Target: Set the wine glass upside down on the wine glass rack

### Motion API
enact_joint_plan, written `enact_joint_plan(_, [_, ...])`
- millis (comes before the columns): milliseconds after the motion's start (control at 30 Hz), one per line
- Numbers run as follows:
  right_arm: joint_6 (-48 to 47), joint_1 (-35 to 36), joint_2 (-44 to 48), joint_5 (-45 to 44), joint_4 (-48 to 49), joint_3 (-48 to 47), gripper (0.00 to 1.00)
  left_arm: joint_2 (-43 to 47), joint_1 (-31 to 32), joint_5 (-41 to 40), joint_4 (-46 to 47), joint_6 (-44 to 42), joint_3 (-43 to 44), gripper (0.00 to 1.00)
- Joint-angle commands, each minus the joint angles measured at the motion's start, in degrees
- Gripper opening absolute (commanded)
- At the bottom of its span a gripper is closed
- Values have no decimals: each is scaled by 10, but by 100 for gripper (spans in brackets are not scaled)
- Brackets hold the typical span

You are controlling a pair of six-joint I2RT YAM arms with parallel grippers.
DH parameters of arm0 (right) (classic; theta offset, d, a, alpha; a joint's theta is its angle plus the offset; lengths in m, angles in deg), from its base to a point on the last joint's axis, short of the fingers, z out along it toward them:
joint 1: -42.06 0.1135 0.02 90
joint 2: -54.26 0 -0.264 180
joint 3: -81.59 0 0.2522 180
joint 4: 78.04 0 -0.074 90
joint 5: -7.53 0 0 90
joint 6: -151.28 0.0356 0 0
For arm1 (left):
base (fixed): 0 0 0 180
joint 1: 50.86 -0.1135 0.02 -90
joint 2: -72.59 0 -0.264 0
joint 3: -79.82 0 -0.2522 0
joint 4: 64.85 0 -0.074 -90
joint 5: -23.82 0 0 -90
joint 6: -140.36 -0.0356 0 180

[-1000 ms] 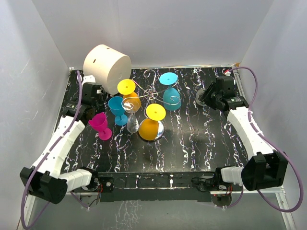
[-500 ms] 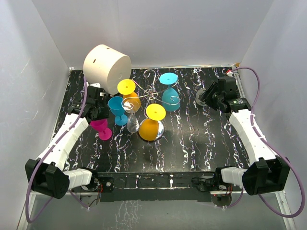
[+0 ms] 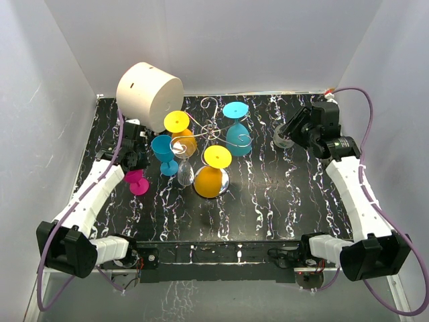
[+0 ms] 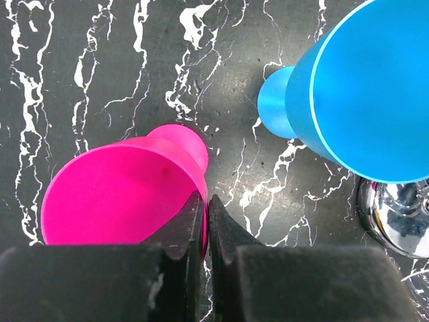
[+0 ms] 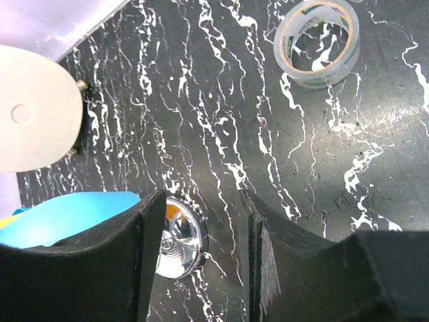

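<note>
Left hand [image 4: 206, 201] has closed, seemingly pinching pink glass [image 4: 114, 191].

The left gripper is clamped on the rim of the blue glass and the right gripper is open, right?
No. The left wrist view shows the left gripper clamped on the rim of the pink glass, not the blue glass. The right gripper is open.

Black white-veined marble tabletop [image 3: 268, 201]; plain pale grey walls [image 3: 268, 40].

Hung glasses [image 3: 218, 156] crowd the wine glass rack [image 3: 210, 127]; a cream cylinder [image 3: 149, 94] blocks its ten o'clock. Open tabletop [image 3: 281, 194] lies at four o'clock.
</note>
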Motion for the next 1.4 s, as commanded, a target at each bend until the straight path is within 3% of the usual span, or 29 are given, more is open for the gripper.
enact_joint_plan(0, [3, -1, 24, -3, 6, -44, 44, 28, -4, -35, -15, -1, 23, 0])
enact_joint_plan(367, [11, -1, 62, 31, 14, -82, 47, 68, -5, -113, -23, -5, 177, 0])
enact_joint_plan(600, [31, -1, 90, 70, 48, -87, 49, 114, -5, -99, 101, -32, 268, 0])
enact_joint_plan(767, [39, -1, 115, 166, 130, -58, 51, 133, -5, -28, 240, -38, 280, 0])
enact_joint_plan(967, [148, -1, 149, 296, 343, 29, 53, 121, -4, 90, 395, 32, 280, 0])
enact_joint_plan(1200, [267, 2, 119, 293, 473, 19, 62, 80, -5, 195, 515, 120, 284, 0])
enact_joint_plan(1367, [344, 19, 79, 248, 513, -8, 63, 43, -5, 268, 590, 186, 282, 0])
